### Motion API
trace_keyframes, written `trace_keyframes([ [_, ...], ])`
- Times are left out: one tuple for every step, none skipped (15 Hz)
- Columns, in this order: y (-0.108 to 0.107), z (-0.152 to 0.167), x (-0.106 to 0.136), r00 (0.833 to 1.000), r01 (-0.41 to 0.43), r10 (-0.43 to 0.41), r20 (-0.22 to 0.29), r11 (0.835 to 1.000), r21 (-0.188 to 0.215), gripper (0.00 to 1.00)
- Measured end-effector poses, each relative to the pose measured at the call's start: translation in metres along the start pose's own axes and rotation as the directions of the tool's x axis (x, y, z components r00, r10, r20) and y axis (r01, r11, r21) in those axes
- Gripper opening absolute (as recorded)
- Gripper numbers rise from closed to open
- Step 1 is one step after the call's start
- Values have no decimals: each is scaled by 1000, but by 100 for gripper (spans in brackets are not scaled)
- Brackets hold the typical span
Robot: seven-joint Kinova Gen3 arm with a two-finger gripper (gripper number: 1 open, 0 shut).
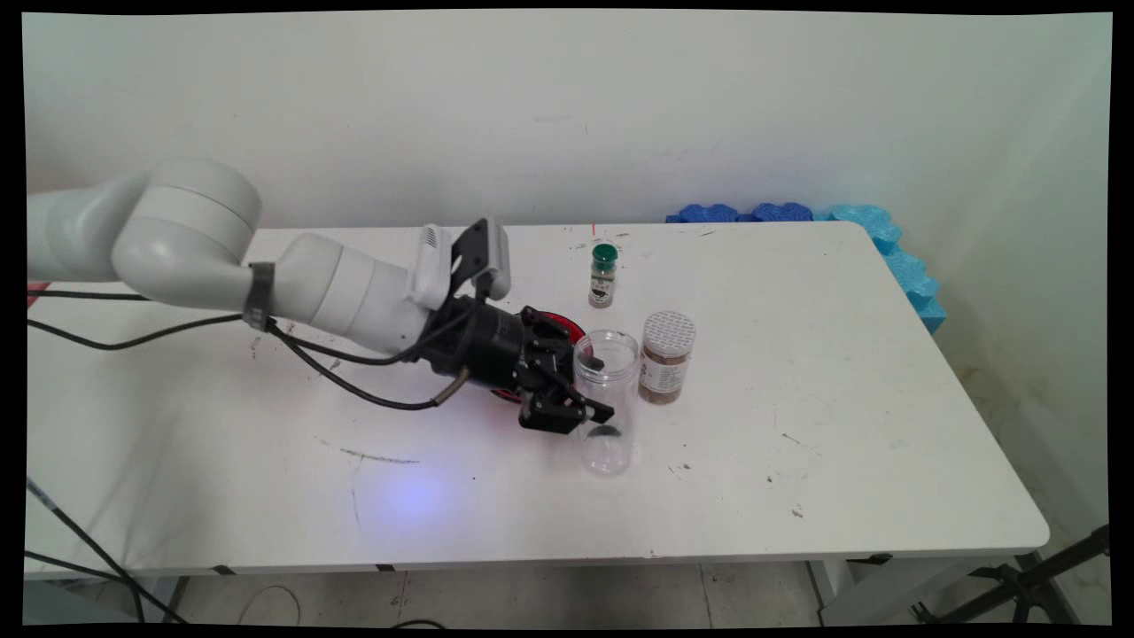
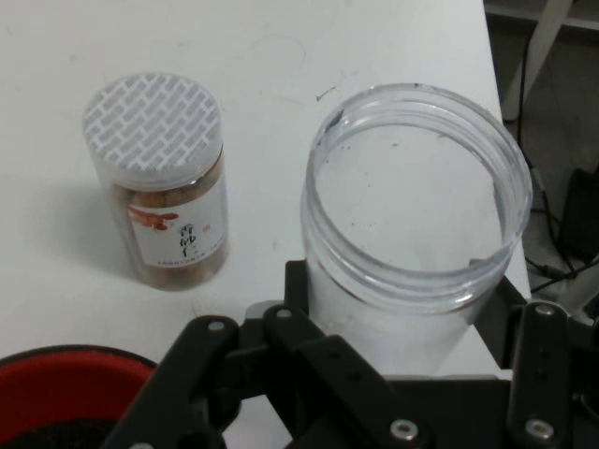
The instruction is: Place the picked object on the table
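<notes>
A clear open jar [image 1: 608, 416] stands upright on the white table [image 1: 842, 425]. My gripper [image 1: 601, 387] comes in low from the left and has one finger on each side of the jar, both against its wall. In the hand view the clear jar [image 2: 412, 234] fills the space in my gripper [image 2: 402, 299], its mouth empty. Just right of it stands a jar with a white patterned lid [image 1: 665, 358] and brown contents, the same lidded jar [image 2: 164, 187] at the hand view's left.
A small bottle with a green cap [image 1: 602, 276] stands behind the jars. A red round dish [image 1: 567, 326] lies under my wrist, its rim [image 2: 65, 365] at the hand view's bottom left. Blue foam pieces [image 1: 864, 223] line the far right corner.
</notes>
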Motion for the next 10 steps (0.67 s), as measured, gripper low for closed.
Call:
trace_keyframes([
  [0, 3, -2, 1000, 3, -3, 1, 1000, 2, 0],
  [0, 6, -3, 1000, 5, -5, 2, 1000, 4, 0],
  [0, 8, -4, 1000, 8, -8, 2, 1000, 6, 0],
  [0, 10, -5, 1000, 11, -11, 2, 1000, 9, 0],
  [0, 12, -6, 1000, 14, -14, 2, 1000, 11, 0],
  [-1, 14, -7, 1000, 16, -16, 2, 1000, 14, 0],
  [-1, 15, -8, 1000, 18, -18, 2, 1000, 17, 0],
  [-1, 16, -8, 1000, 22, -22, -1, 1000, 20, 100],
  [-1, 16, -8, 1000, 25, -25, -3, 999, 22, 100],
  [-1, 17, -8, 1000, 30, -29, -5, 999, 24, 100],
])
